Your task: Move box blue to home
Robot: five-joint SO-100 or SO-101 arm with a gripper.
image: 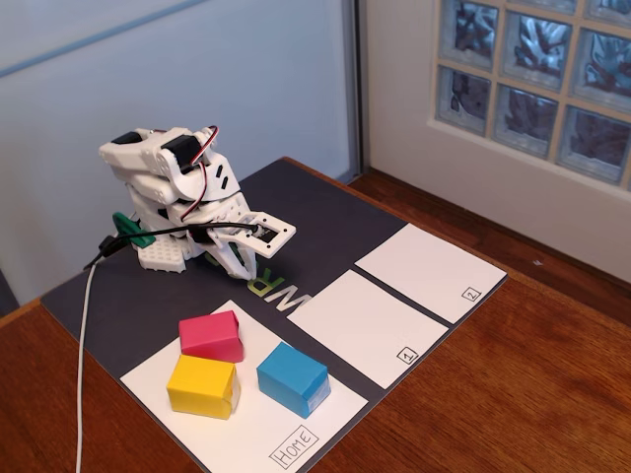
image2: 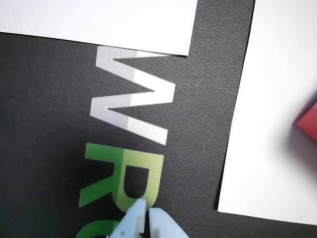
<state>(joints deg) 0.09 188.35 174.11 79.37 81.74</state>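
Note:
The blue box (image: 293, 378) rests on the Home panel (image: 254, 432), the big white sheet with "Home" written at its near corner, in the fixed view. My gripper (image: 245, 262) is folded back by the arm's base, well behind the box, low over the dark mat. Seen from the wrist, the gripper (image2: 147, 212) is shut, its two pale tips together with nothing between them, over the green lettering. The blue box is out of the wrist view.
A pink block (image: 211, 336) and a yellow block (image: 202, 386) lie on the Home panel to the left of the blue box; the pink block's corner (image2: 309, 123) shows in the wrist view. Panels "1" (image: 365, 326) and "2" (image: 430, 271) lie to the right. A cable (image: 84, 335) trails off the mat's left.

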